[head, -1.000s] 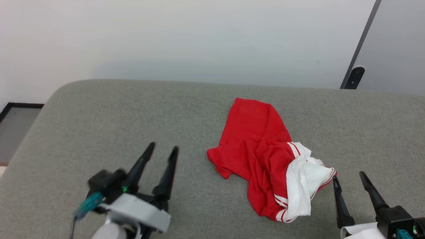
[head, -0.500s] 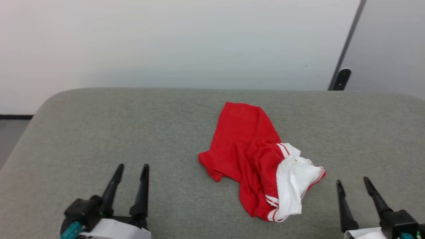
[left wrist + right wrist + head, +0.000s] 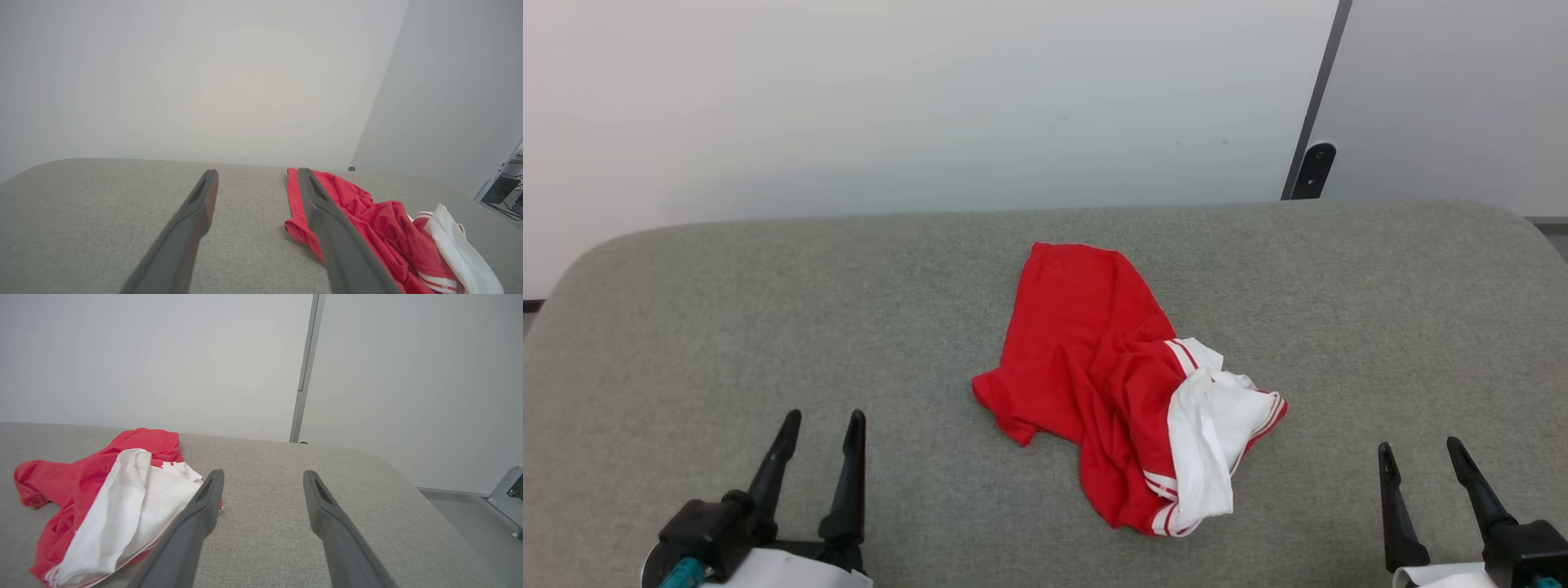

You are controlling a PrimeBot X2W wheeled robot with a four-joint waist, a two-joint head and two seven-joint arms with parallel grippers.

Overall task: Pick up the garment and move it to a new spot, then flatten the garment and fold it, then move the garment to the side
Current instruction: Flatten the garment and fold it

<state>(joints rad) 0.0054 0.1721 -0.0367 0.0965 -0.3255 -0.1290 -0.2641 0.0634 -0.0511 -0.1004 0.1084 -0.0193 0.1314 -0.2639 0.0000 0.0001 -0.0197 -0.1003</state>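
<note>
Head view, nearest edge first: left gripper point(image 3: 824, 416) at lower left, jaws apart and empty, fingers pointing away over the grey fabric-covered table point(image 3: 703, 327). The right gripper point(image 3: 1419, 445) is at lower right, jaws likewise parted, holding nothing. Neither touches the garment point(image 3: 1078, 359). It lies crumpled on the table between the two grippers and a little farther out, about mid-table. Its red body is spread toward the far edge, and a white sleeve with red striped trim is bunched at its near right end, nearer the right gripper than the left. Left wrist view: red folds lie off to the right of the fingers; right wrist view: white sleeve to the left of them. Beyond the far table edge is a pale wall point(image 3: 931, 98), with a dark vertical strip point(image 3: 1319, 90) toward the right — small dark fitting point(image 3: 1316, 167) at its foot.
</note>
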